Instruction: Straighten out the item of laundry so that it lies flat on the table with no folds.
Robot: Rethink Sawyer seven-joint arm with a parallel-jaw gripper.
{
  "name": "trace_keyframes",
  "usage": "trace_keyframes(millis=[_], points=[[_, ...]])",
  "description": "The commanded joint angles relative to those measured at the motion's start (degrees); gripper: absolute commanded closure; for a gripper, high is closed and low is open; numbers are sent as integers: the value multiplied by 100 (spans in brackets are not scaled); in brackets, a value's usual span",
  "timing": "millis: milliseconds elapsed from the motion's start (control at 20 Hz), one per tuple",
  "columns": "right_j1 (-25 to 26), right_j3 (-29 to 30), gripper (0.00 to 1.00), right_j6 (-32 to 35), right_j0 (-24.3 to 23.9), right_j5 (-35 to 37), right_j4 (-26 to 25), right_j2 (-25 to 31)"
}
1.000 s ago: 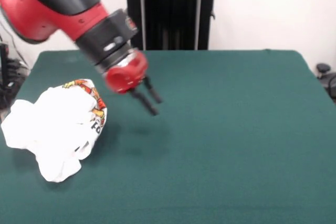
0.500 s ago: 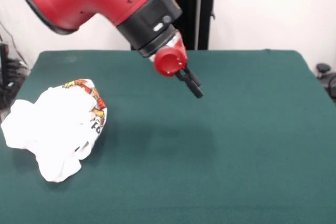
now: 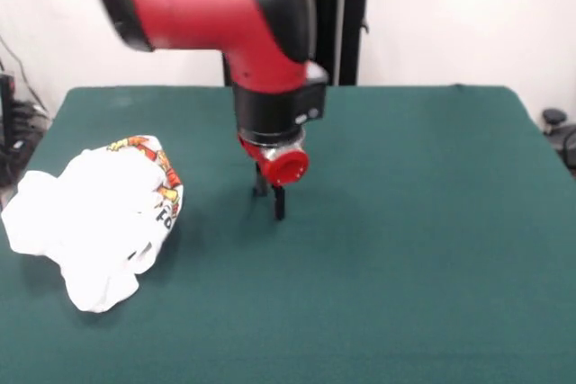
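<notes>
Green bench (image 3: 432, 249), mostly bare. White laundry (image 3: 94, 222) bunched near left edge, unflattened. End effector (image 3: 269, 198) mid-bench, wide open, empty, well apart from cloth. Could drag or bunch folds tighter if gripped mid-heap.

The arm (image 3: 225, 6) is running out past the top edge, so its upper links are going unseen, and its left shoulder is smearing into blur. The red wrist disc (image 3: 286, 166) is covering the roots of the gripper (image 3: 270, 200), leaving only two dark fingertips showing, too small to say how wide the gap is. The item of laundry (image 3: 94, 222) is bunching up near the left edge, its folds hiding most of the print; the black lettering (image 3: 166, 216) is showing just a couple of characters, unreadable. The table (image 3: 405, 249) is getting cut off at the near edge and both near corners. The black stand (image 3: 346, 33) behind is half blocked by the arm.
</notes>
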Motion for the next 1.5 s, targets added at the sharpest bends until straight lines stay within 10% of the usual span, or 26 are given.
trace_keyframes(millis=[50, 1100, 1500], points=[[1488, -2111, 0, 3318, 1321, 437, -477, -3040], [665, -1127, 0, 1417, 637, -825, 419, -2540], [1205, -1607, 0, 2001, 961, -966, 431, -3145]])
